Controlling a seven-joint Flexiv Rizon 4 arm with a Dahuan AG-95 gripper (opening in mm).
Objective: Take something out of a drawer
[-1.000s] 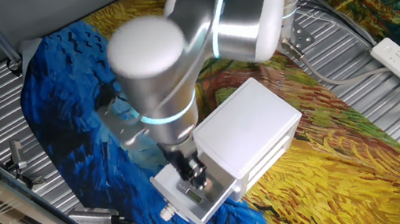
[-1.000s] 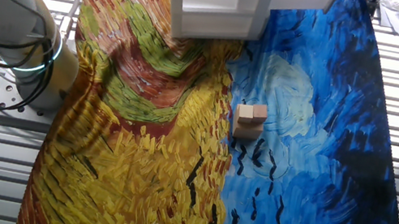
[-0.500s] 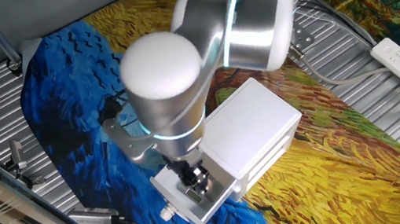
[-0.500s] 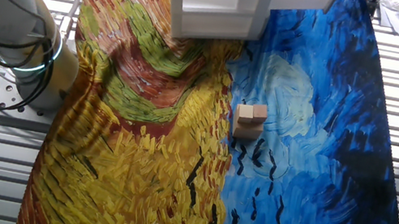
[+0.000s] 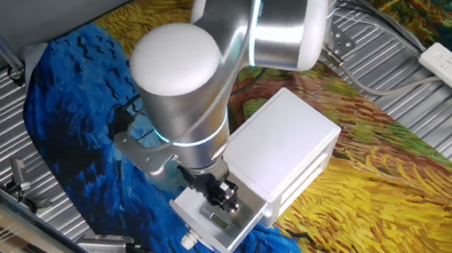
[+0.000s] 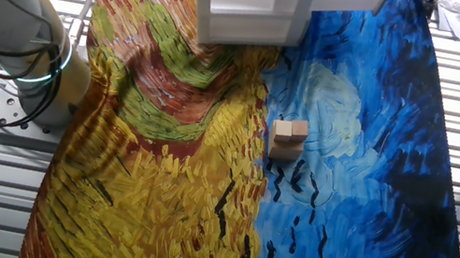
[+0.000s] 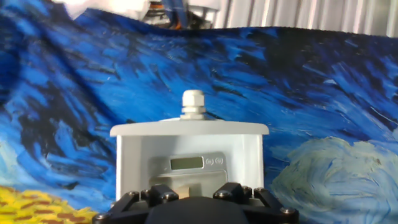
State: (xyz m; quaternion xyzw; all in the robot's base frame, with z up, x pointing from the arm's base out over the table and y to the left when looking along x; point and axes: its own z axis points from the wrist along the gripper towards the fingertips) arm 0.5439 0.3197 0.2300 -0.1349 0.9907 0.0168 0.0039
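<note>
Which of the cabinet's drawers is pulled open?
The drawer sticking out under the gripper, knob on its front; the other drawers of the cabinet sit flush and closed.

The Flexiv Rizon arm (image 5: 223,46) reaches from the far side of the bench and bends down toward the near left corner, its wrist pointing straight down. The gripper (image 5: 222,201) hangs low, its dark fingers about half open. In the hand view both of the gripper's dark fingers show at the bottom edge, with a gap between them.
</note>
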